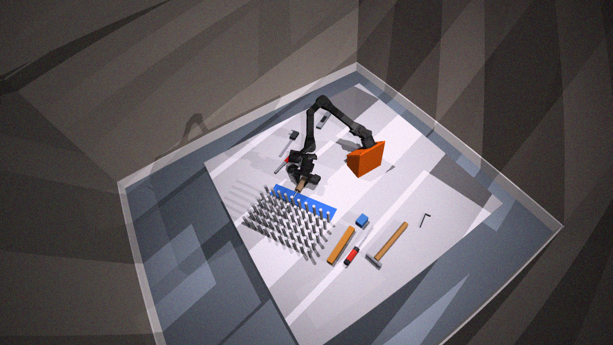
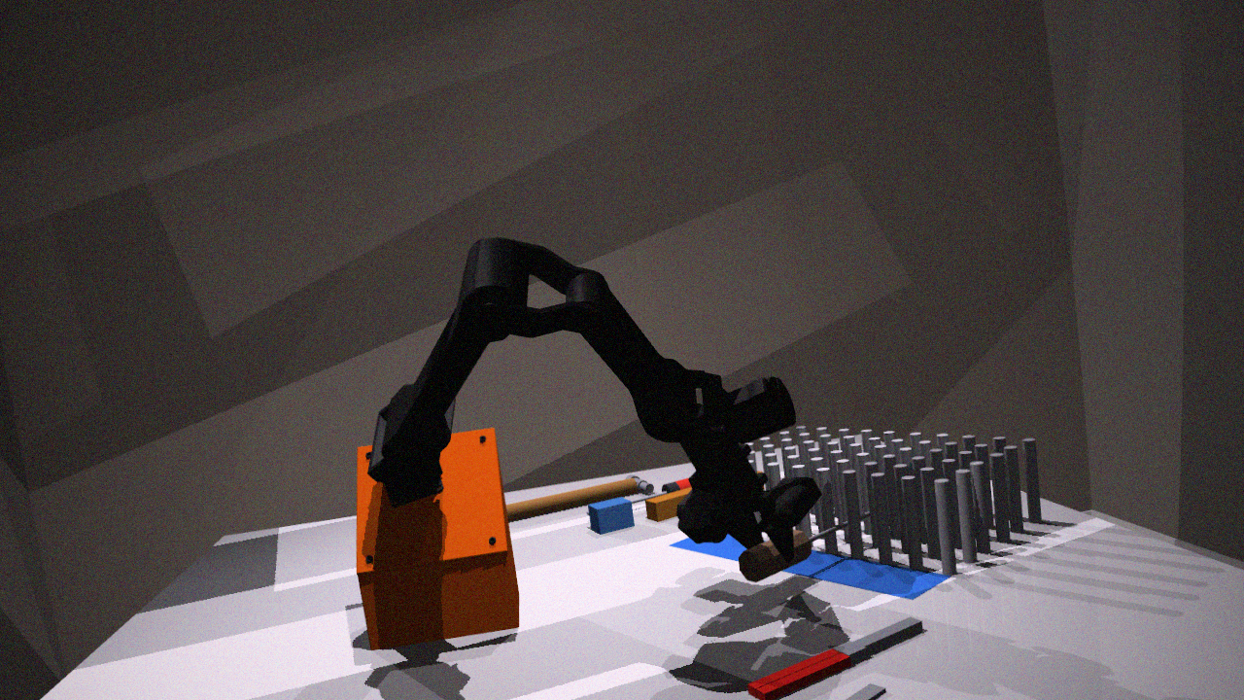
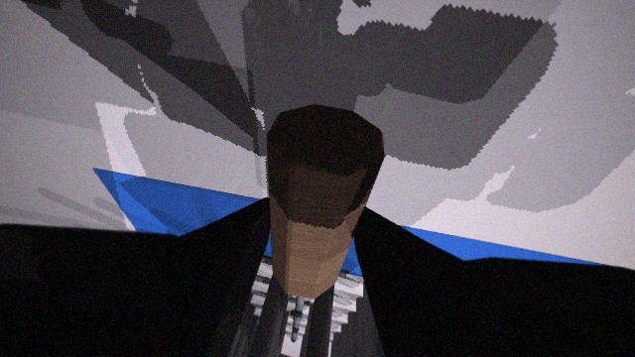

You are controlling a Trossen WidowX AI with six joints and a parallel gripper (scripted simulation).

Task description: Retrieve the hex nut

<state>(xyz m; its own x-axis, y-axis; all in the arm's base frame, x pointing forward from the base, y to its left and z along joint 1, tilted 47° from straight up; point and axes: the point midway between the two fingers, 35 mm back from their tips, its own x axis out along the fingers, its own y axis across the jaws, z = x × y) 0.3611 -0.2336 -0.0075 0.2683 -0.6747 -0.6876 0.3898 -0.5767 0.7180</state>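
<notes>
"One wooden handle [image 1: 301,184] [image 2: 762,558] [image 3: 317,260] clamped in the gripper [image 1: 302,180] [image 2: 789,543] [image 3: 314,210], fingers closed firmly on both sides. Which step?"

"Probably reaching in, or starting the drag; impossible to tell which. Thin metal shaft [image 1: 295,194] [image 2: 839,527] [image 3: 297,304] running from the handle over the blue taped strip [image 1: 317,204] [image 2: 852,573] [image 3: 198,205] and in among the front spacers [image 1: 328,215] [image 2: 946,522] [image 3: 322,317]. Working end lost from sight."

"And the nut?"

"Not visible in any view. By the task, deep in the field, so presumably beyond the gripper: farther right in the exterior view, lower down in the top view. Exact lane and contact with the tool: impossible to say. Not seen on the visible parts of the strip."

"Next, then?"

"Keep the shaft lined up with a lane, get its end behind the nut, then draw straight back to the strip. No sideways sweep: too easy to nudge a spacer. All seemingly upright for now."

"And afterwards?"

"Set the tool down outside the field, well away from the nut; perhaps short of the blue block [image 1: 361,221] [image 2: 610,516] and the hammer [image 1: 391,241] [image 2: 573,499]. Then open up and back off."
</notes>
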